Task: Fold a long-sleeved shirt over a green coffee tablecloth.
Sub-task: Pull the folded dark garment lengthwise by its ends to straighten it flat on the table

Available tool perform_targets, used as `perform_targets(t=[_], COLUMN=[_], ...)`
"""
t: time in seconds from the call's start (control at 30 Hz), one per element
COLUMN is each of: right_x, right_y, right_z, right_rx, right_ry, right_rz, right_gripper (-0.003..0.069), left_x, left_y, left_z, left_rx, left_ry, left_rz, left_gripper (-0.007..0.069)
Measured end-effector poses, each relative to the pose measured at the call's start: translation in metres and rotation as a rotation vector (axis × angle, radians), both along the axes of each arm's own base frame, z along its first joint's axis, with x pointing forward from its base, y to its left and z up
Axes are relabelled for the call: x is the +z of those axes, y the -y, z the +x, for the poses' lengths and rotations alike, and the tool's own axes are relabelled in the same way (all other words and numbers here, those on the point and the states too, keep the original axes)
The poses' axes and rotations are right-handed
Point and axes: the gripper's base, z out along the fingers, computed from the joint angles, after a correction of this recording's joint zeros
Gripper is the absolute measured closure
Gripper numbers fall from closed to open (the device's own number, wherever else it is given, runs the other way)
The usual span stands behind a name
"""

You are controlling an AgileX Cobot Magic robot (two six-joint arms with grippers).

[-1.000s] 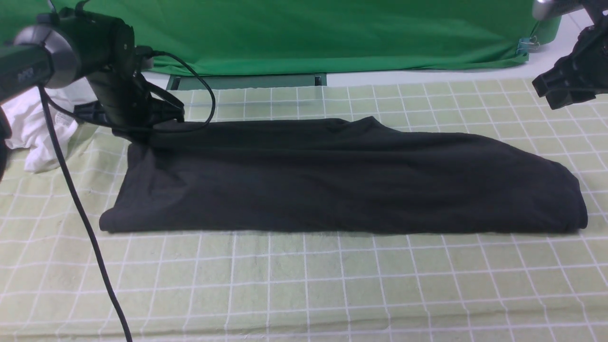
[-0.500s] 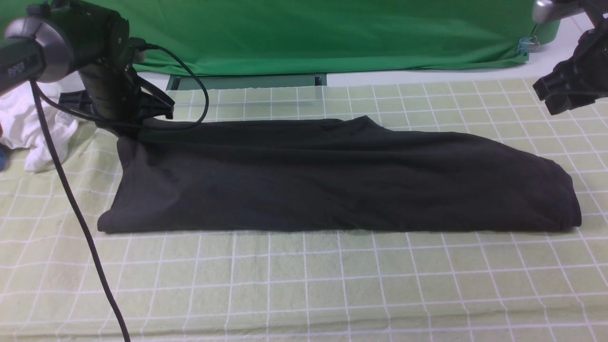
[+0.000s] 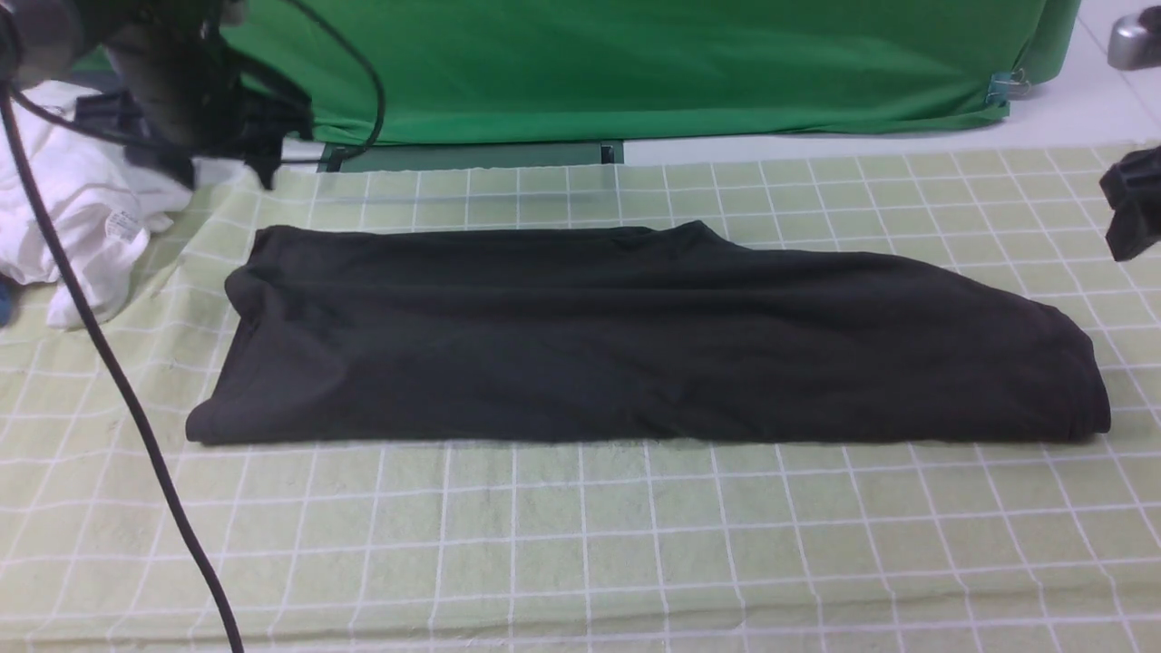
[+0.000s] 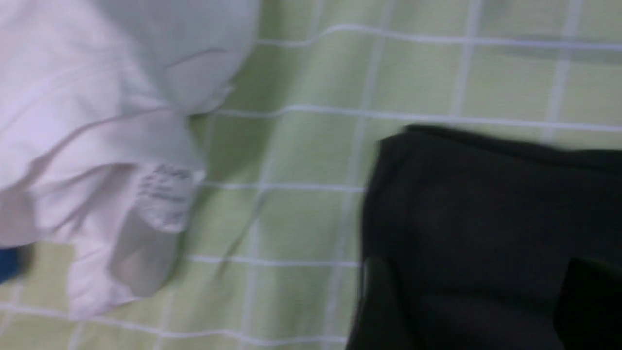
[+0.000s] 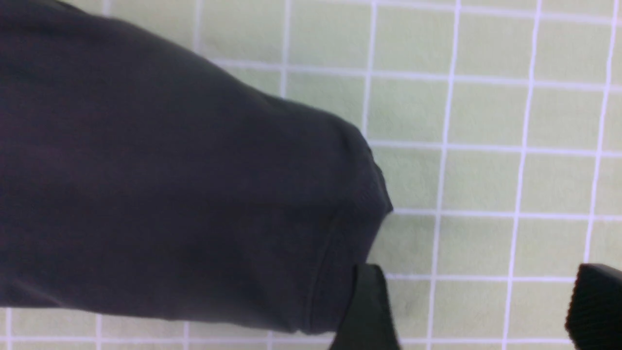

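The long-sleeved shirt (image 3: 635, 336) is black and lies as one long folded band across the green coffee tablecloth (image 3: 580, 544), a pale green cloth with a white grid. My left gripper (image 3: 258, 145) hangs blurred above the back left, clear of the shirt's far left corner (image 4: 437, 194). It is open, its fingers (image 4: 379, 301) spread with that corner far below them. My right gripper (image 3: 1134, 213) is at the right edge of the front view, open over bare tablecloth (image 5: 481, 243). It stands just beside the shirt's right end (image 5: 340, 218), and its fingers (image 5: 367, 311) hold nothing.
A crumpled white garment (image 3: 73, 209) lies at the left edge, close to the shirt's left end (image 4: 97, 146). A plain deep-green sheet (image 3: 635, 63) hangs along the back. The left arm's black cable (image 3: 136, 426) trails down across the front left of the cloth.
My left gripper let go of the shirt's far left corner, opened, and rose toward the back left; the corner dropped flat. My right gripper opened wider and dropped toward the right edge.
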Motion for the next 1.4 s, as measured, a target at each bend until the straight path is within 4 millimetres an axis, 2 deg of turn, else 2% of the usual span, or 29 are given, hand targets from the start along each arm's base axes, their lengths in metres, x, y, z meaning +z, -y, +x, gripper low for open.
perform_targets(t=[0.03,0.17,0.27,0.33,0.43,0.7,0.83,1.0,1.03,1.2,1.23,1.3,1.4], right_x=[0.0,0.0,-0.001,-0.008,-0.025,-0.081,-0.104,-0.127,-0.128,-0.129,-0.129,-0.129,-0.129], right_y=[0.0,-0.001,-0.001,0.001,0.003,0.001,0.0,0.0,0.0,0.0,0.0,-0.001,-0.001], right_z=[0.0,0.0,0.0,0.001,0.002,0.018,0.024,0.029,0.029,0.03,0.031,0.031,0.031], right_rx=[0.0,-0.001,-0.001,-0.005,-0.019,-0.054,-0.062,-0.065,-0.066,-0.067,-0.066,-0.056,-0.045], right_ry=[-0.003,-0.007,-0.009,-0.031,-0.083,-0.186,-0.219,-0.256,-0.257,-0.244,-0.24,-0.238,-0.237], right_rz=[0.0,0.007,0.007,0.008,0.014,0.077,0.096,0.098,0.1,0.104,0.106,0.109,0.111], right_gripper=[0.0153,0.0153,0.0153,0.0153,0.0146,0.0083,0.0078,0.0087,0.0094,0.0174,0.0211,0.0298,0.0417], left_x=[0.001,-0.001,-0.007,-0.009,-0.009,-0.022,-0.027,0.0,0.013,0.052,0.058,0.087,0.113], left_y=[0.004,0.038,0.064,0.08,0.087,0.078,0.072,0.071,0.072,0.073,0.073,0.071,0.068], left_z=[0.0,0.001,0.0,-0.002,-0.005,-0.026,-0.038,-0.052,-0.057,-0.075,-0.078,-0.094,-0.111], left_rx=[-0.021,-0.137,-0.233,-0.284,-0.31,-0.325,-0.324,-0.318,-0.324,-0.347,-0.35,-0.353,-0.355], left_ry=[0.006,0.009,-0.005,-0.013,-0.032,-0.139,-0.167,-0.127,-0.1,-0.005,0.013,0.096,0.168], left_rz=[-0.017,-0.091,-0.093,-0.089,-0.079,-0.011,0.034,0.012,-0.009,-0.056,-0.058,-0.061,-0.061], left_gripper=[0.027,0.0481,0.0586,0.0611,0.0615,0.0616,0.0614,0.0614,0.0613,0.0613,0.0613,0.0613,0.0613])
